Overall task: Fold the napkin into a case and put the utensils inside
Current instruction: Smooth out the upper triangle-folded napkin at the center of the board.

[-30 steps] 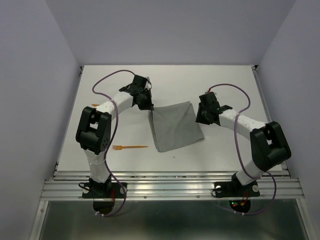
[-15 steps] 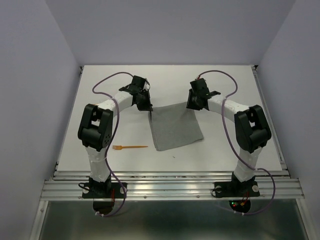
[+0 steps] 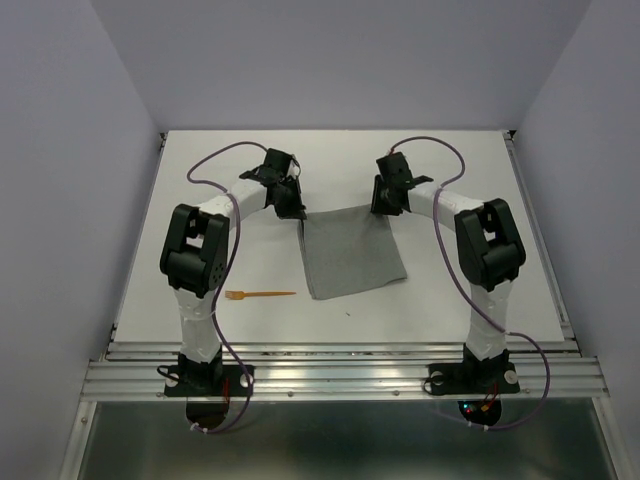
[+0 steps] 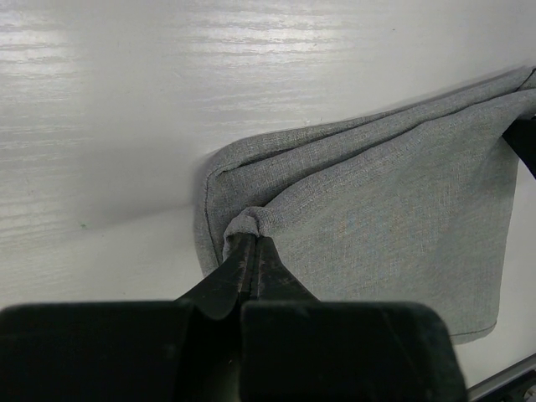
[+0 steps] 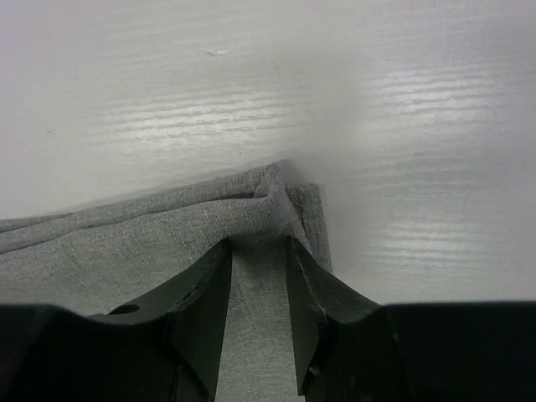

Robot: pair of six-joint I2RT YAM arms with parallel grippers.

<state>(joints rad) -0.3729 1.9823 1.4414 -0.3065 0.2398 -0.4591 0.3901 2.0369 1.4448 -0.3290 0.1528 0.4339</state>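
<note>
White tabletop [image 3: 470, 290]: right gripper [image 3: 389, 207] is now swung onto the napkin's [image 3: 352, 255] far right corner, fingers narrowly parted; far left corner is clamped by left gripper [image 3: 297, 212]. Next fold is set up.

left arm [image 3: 235, 197], right arm [image 3: 440, 205]: white links, black joints | cables [image 3: 213, 155]: purple | left pincer [image 4: 249, 244]: black, tapered

- Robotics lab test cell, by the look.
- Bare pale walls [image 3: 330, 60] boxing in a plain white counter [image 3: 340, 160].
- Two cabled arms [image 3: 195, 255] bolted to an aluminium rail [image 3: 340, 375].
</note>
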